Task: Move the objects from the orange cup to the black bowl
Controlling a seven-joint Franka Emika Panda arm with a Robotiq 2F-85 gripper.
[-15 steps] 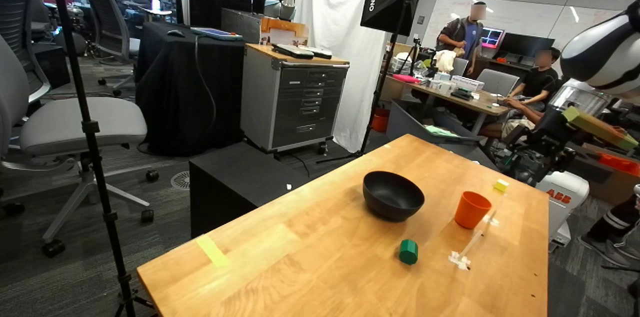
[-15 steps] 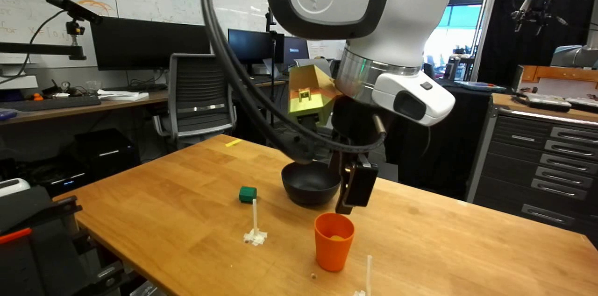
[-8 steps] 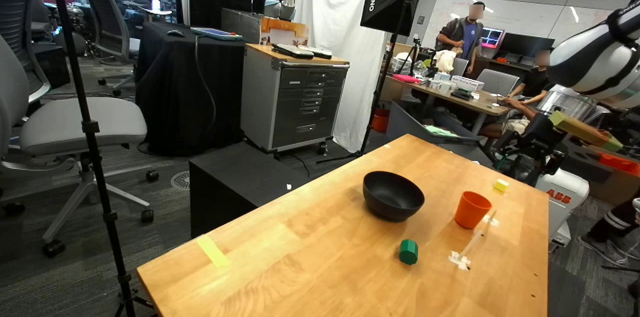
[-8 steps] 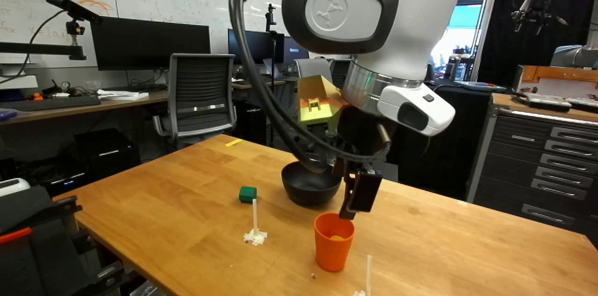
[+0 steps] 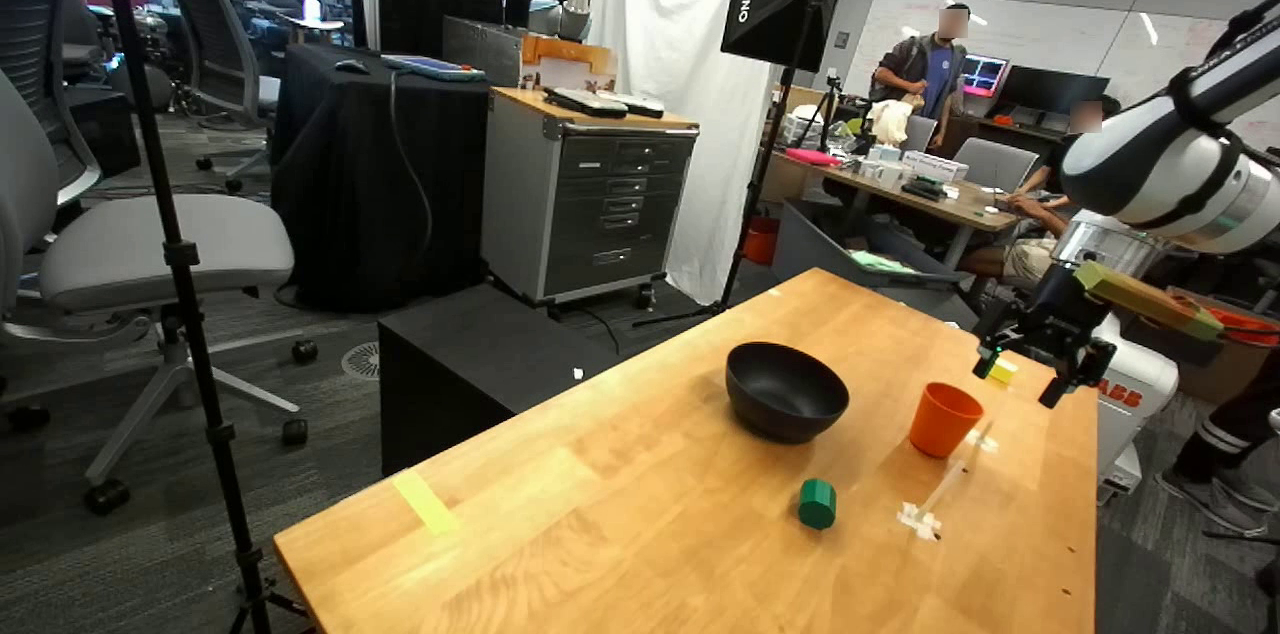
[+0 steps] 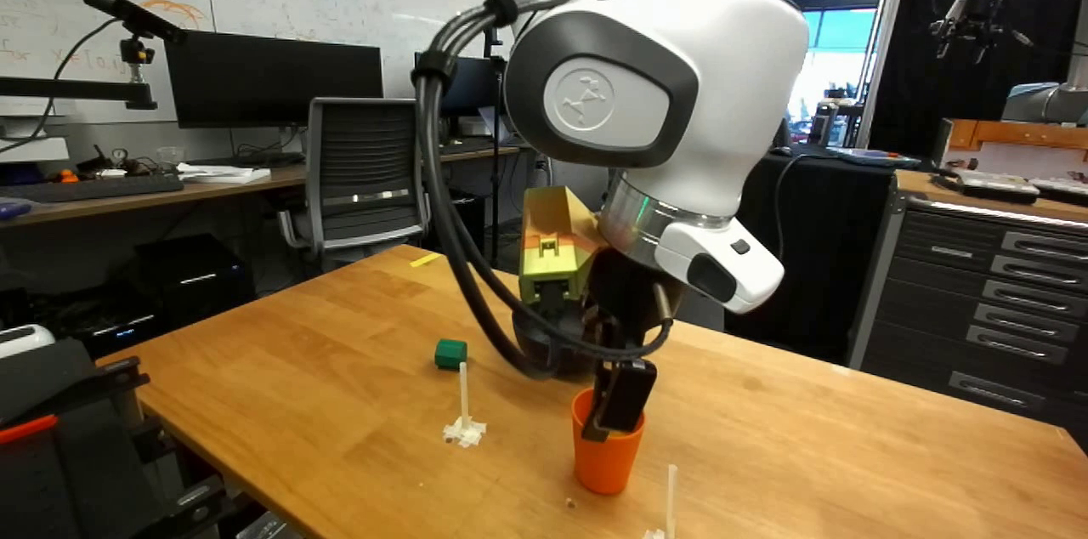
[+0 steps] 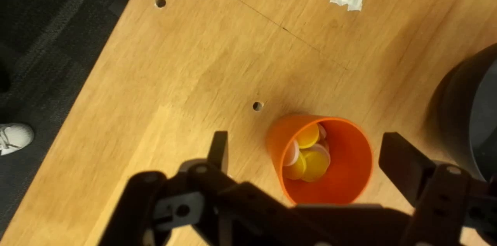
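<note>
The orange cup (image 5: 945, 422) stands upright on the table and shows in both exterior views (image 6: 605, 467). In the wrist view the cup (image 7: 345, 168) holds several round yellow and pale pieces (image 7: 315, 164), gathered at one side of its bottom. My gripper (image 7: 305, 143) is open and empty, its fingers (image 7: 404, 164) appearing on either side of the cup. In an exterior view the gripper (image 5: 1014, 387) is above and right of the cup, apart from it. The black bowl (image 5: 785, 399) stands beside the cup, looks empty, and shows partly in the wrist view (image 7: 456, 114).
A green block (image 5: 817, 504) lies near the bowl. Thin pale sticks (image 6: 464, 394) are taped upright to the table near the cup, another (image 6: 671, 496) at the front. A yellow block (image 5: 1002, 371) lies behind the gripper. The table's edge (image 7: 97, 61) shows in the wrist view.
The arm and open gripper have come down toward the cup, leftward in an exterior view. The cup, bowl and green block have not moved.
</note>
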